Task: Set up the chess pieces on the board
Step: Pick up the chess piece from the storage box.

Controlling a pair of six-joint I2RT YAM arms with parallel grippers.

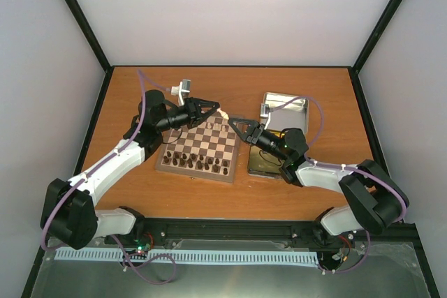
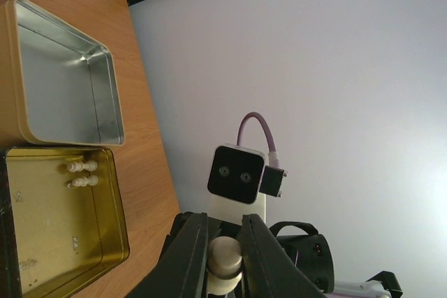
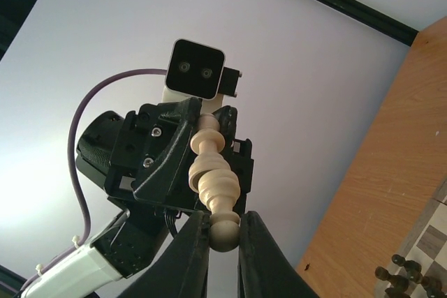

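A cream-white chess piece [image 1: 223,113] hangs in the air over the far right corner of the board [image 1: 209,137], held at both ends. My left gripper [image 1: 217,111] is shut on its round base [image 2: 225,259]. My right gripper [image 1: 233,121] is shut on its ball-shaped head [image 3: 225,232]. In the right wrist view the turned body of the piece [image 3: 213,179] runs up from my right gripper [image 3: 225,227] into the left fingers [image 3: 174,151]. In the left wrist view my left gripper [image 2: 225,239] pinches the base. Two more cream pieces [image 2: 82,172] lie in the gold tin [image 2: 63,242].
Dark brown pieces [image 1: 195,162] stand along the board's near rows and show in the right wrist view [image 3: 401,277]. The gold tin [image 1: 265,164] lies right of the board, under my right arm. The silver tin lid [image 1: 285,111] lies behind it, seen also in the left wrist view [image 2: 63,82].
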